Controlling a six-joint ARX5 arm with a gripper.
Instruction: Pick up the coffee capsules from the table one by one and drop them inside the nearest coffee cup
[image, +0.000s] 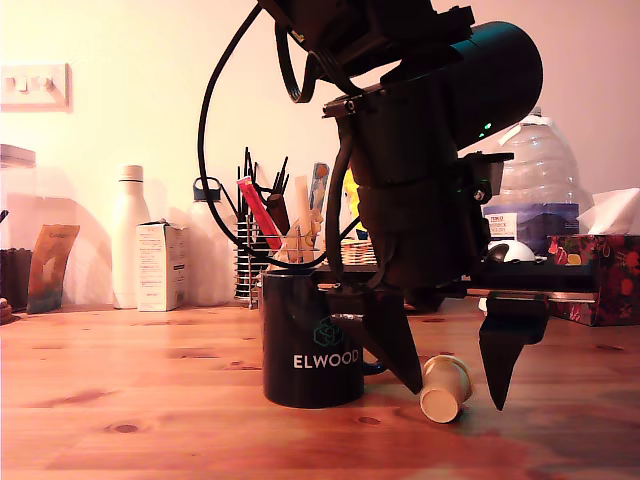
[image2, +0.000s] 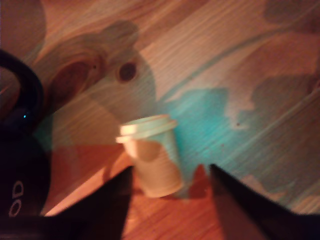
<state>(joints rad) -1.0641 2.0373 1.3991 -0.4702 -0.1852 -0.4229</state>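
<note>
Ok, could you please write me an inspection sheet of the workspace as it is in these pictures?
Surface: wooden table, knots and grain, dry as far as seen.
Job's things: one coffee capsule lying on its side on the table; black ELWOOD coffee cup upright beside it, on the exterior view's left.
Clutter: nothing seen near the capsule.
Grippers: gripper open, fingertips down at the table on either side of the capsule, not closed on it.
Cables: black cable loops from the arm down behind the cup.
Surroundings: white bottle, small carton, utensil holder, water jug, tissue box, wall switch.
</note>
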